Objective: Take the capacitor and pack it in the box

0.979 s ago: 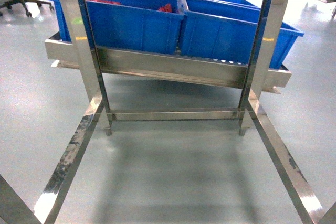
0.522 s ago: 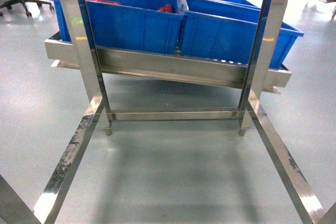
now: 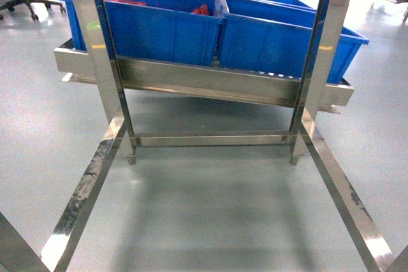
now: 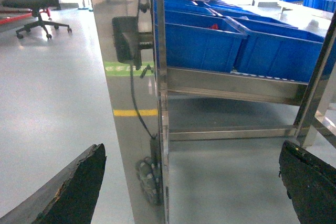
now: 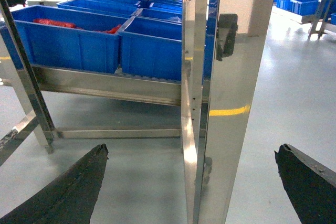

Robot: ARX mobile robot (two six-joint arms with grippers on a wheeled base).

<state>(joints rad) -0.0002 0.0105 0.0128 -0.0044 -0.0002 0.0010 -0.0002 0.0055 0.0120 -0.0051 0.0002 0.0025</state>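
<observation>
Left gripper (image 4: 191,182): fingers spread wide, nothing between them — low before a steel rack upright (image 4: 157,98).
Right gripper (image 5: 191,182): released too, empty.
Blue bins (image 3: 166,30): side by side on the tilted rack shelf (image 3: 204,81); red pieces inside one.
Box: not in any view.

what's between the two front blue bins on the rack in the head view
Only a narrow gap: the left blue bin and the right blue bin sit side by side on the steel shelf, their near corners almost touching. The head view shows it.
</observation>
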